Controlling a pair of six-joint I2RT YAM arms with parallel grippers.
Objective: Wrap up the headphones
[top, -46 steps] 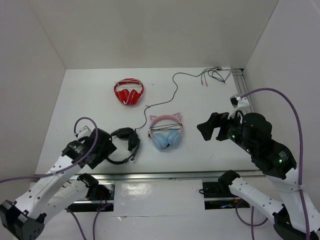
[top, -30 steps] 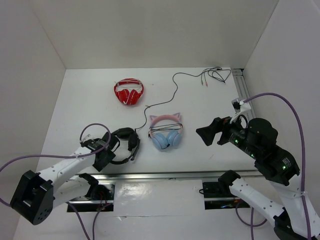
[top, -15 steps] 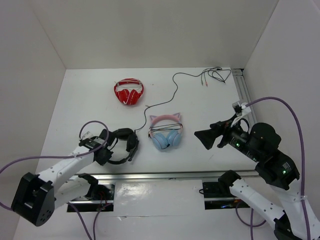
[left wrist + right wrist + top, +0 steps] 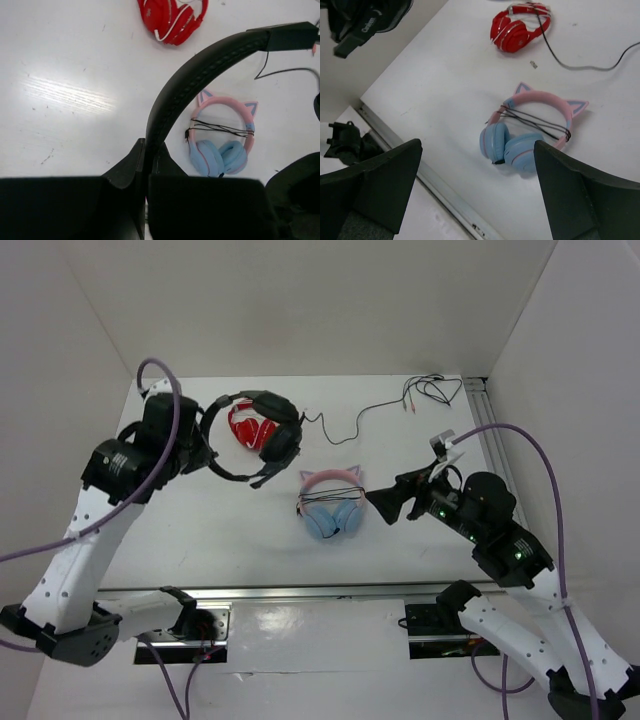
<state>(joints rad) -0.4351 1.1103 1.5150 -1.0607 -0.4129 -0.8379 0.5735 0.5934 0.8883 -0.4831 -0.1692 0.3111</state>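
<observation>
Closed tight on the padded headband, the left jaws hold the black headphones (image 4: 278,440) in the air near the back left of the table (image 4: 420,450). The ear cups and boom microphone hang free to the right of the red headphones (image 4: 170,20). The right jaws stand wide open and empty, high over the table just beside the pink-and-blue cat-ear headphones (image 4: 332,505). From the raised headset the thin black cable (image 4: 580,68) trails across the table to its coloured plugs (image 4: 408,402) at the back right corner. To wrap the cable well, the left arm should probably keep its pinch firm and the headset steady and high. That would let the open right jaws take the slack close to the ear cup and wind it in even turns, without snagging either of the other two headsets. Half a second earlier the black headset lay on the table by the near left edge with the left arm low beside it. It has since been lifted and carried toward the back, dragging the cable's near end with it, while the right arm has pushed further left toward the cat-ear pair.
</observation>
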